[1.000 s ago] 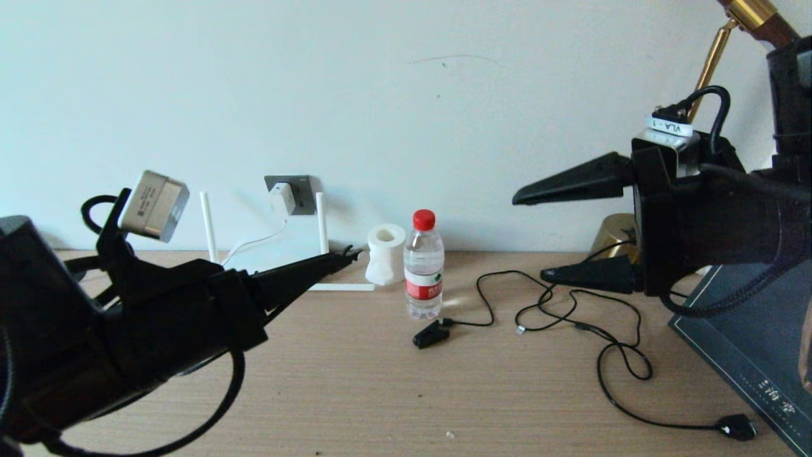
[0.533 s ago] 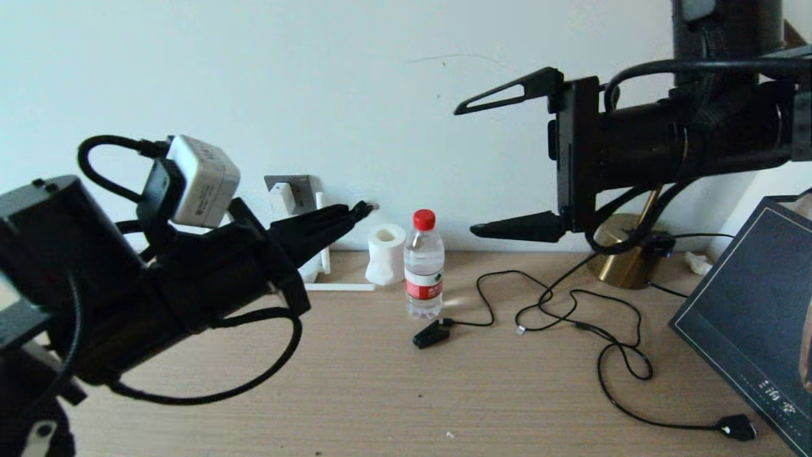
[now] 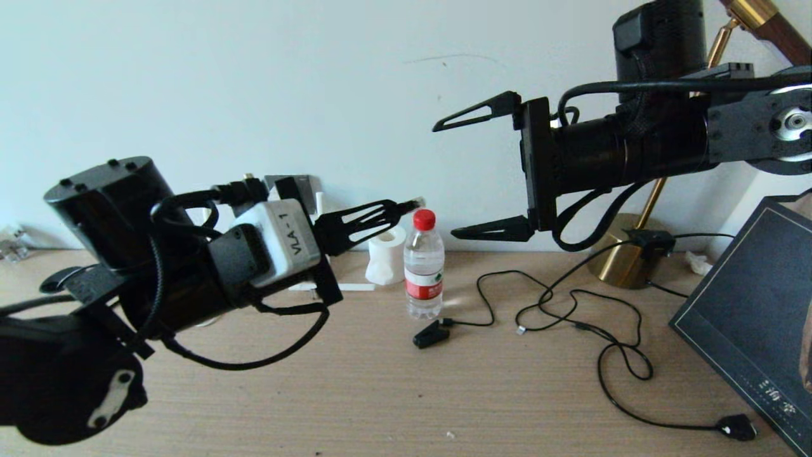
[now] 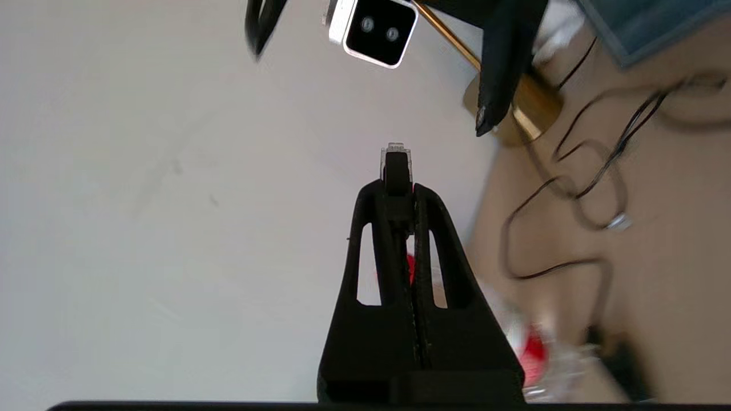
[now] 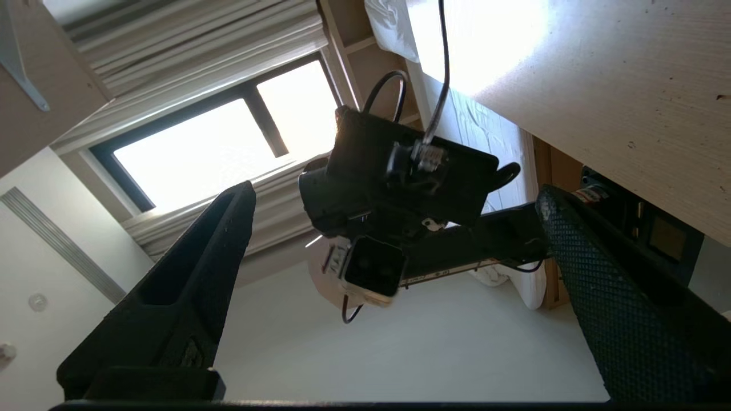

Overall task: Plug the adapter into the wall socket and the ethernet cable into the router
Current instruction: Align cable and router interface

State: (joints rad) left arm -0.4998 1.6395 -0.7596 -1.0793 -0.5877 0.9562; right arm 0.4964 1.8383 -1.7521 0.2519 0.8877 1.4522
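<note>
Desk (image 3: 393,393) and wall fill the head view, and both my arms are up in the air over it. My right arm sits high on the right; the right gripper (image 3: 479,170) is spread wide with nothing in it, facing my left arm. The left gripper (image 3: 396,212) is clenched on the ethernet cable (image 4: 395,162): the plug with its clear tip pokes out past the fingertips in the left wrist view, in the air near the water bottle (image 3: 424,266).

The router is mostly hidden behind my left arm; only one antenna (image 3: 321,203) and a sliver of white show. The wall socket (image 3: 304,184) is partly visible above it. I can't see the adapter now.

I judge the ethernet step is in hand. Next I need to bring the plug back down to the router's ports with the tip lined up, or pass it to the right gripper for a regrip.

Loose black wire with clip (image 3: 431,333) is on the desk, not mine to touch.
</note>
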